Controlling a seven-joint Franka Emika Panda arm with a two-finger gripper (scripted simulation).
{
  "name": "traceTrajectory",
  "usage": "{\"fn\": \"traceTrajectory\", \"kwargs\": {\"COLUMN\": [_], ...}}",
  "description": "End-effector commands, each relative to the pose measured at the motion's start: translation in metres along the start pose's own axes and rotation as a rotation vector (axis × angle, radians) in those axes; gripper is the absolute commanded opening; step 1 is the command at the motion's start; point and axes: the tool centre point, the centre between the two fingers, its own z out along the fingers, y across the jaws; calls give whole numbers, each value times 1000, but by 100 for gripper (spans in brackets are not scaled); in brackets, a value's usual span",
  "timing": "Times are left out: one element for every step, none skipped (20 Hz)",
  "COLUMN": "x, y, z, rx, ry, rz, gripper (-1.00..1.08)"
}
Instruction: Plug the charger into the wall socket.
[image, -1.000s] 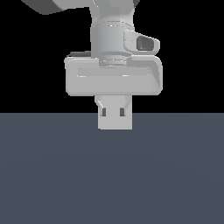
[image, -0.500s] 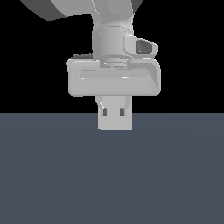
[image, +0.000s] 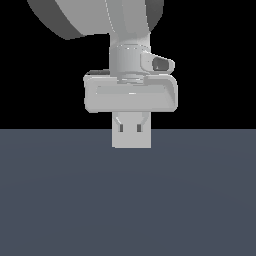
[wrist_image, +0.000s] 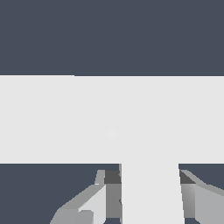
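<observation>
The fingers (wrist_image: 94, 202) are clamped on the charger (wrist_image: 151, 197): in the wrist view one grey finger lies against each long side of the pale block, the darker inner pads meeting it with no gap. The gripper (wrist_image: 149, 181) therefore holds the block squarely in the middle of its grasp. The block's far end runs straight into the broad pale face of the wall socket (wrist_image: 65, 118), which spans the whole width of the wrist view. The two are the same light grey and no seam shows between them, so I cannot tell whether they touch or stand just apart. The charger's stub cannot be made out, and only a faint smudge marks the middle of the plate there

In the exterior view the wall socket (image: 131, 139) stands upright as a small square plate in the centre, with two tiny dark parts of the gripper's fingers side by side in front of its face. It is farther than the gripper, and the fingers are in front of it, their slanted pale edges showing against its face. Directly above and in front of it sits the wide pale housing (image: 130, 95), level and reaching well past the plate to the exterior view's left and right. The arm (image: 125, 30) rises from it, curving off toward the exterior view's left. The plate's lower part stands against the dark slate floor (image: 50, 200), with black background behind the housing
</observation>
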Motion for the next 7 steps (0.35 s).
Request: {"fn": "traceTrajectory", "kwargs": {"x": [5, 6, 7, 7, 7, 7, 6], "y": [0, 0, 0, 0, 0, 0, 0], "z": [1, 1, 1, 1, 1, 1, 1], "rx": [0, 0, 0, 0, 0, 0, 0], "ry": [0, 0, 0, 0, 0, 0, 0], "rz": [0, 0, 0, 0, 0, 0, 0], "gripper": [-100, -100, -100, -100, -100, -100, -100]}}
